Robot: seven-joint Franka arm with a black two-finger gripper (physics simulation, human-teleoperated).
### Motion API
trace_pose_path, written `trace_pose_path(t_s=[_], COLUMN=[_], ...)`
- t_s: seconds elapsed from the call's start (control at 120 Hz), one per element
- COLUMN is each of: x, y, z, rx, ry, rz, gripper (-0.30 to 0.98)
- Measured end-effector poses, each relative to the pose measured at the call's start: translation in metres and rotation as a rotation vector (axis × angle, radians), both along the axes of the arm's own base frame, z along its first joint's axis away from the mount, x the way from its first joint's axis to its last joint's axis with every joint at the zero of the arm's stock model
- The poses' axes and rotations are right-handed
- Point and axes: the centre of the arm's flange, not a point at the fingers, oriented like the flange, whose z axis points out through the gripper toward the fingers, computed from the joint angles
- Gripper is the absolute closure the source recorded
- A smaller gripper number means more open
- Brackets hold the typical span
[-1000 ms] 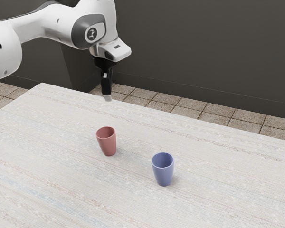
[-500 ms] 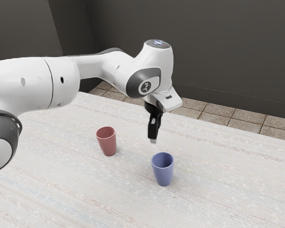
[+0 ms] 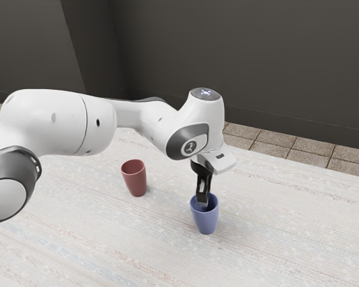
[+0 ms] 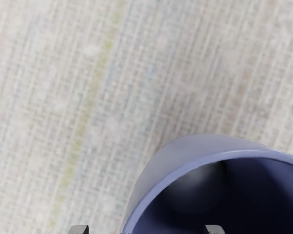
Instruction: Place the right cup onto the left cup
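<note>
We have a gap over the tabletop (image 3: pixel 167 239) between the red cup (image 3: pixel 136 180) and the blue cup (image 3: pixel 206 222), room for a hand to pass; the gripper (image 3: pixel 203 202) is down at the blue cup's mouth, its fingertips apart, one outside the rim, one over the opening; the cup's wall stands between them, blocking our sideways way; above, our path lies beneath the arm's own hand.

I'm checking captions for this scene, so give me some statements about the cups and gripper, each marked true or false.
1. The blue cup stands upright on the table. True.
2. One cup lies on its side. False: the red cup is upright too.
3. The gripper is at the blue cup's rim. True.
4. The cups are already stacked. False: they stand apart.
</note>
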Motion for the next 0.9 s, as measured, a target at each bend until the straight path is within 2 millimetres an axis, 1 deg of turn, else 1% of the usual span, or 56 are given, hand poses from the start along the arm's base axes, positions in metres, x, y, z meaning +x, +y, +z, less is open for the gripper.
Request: trace_pose_path(t_s=[0.108,0.233,0.3,0.475,0.583,0.633,0.692,0.733,0.817,0.9], x=[0.001,0.003,0.003,-0.001,-0.001,-0.003,-0.008,-0.012,-0.015,-0.013], y=[-0.003,-0.005,-0.005,-0.002,0.0,0.004,0.013,0.026,0.059,0.094], z=[-0.003,-0.002,0.002,0.0,0.017,0.024,0.034,0.046,0.073,0.09], rx=[-0.008,-0.015,-0.018,-0.031,-0.044,-0.046,-0.05,-0.055,-0.066,-0.066], ry=[-0.015,-0.03,-0.04,-0.055,-0.08,-0.086,-0.091,-0.097,-0.112,-0.118], rz=[0.007,0.02,0.026,0.049,0.064,0.073,0.091,0.112,0.167,0.23], gripper=[0.61,0.7,0.73,0.76,0.77,0.78,0.78,0.78,0.78,0.79])
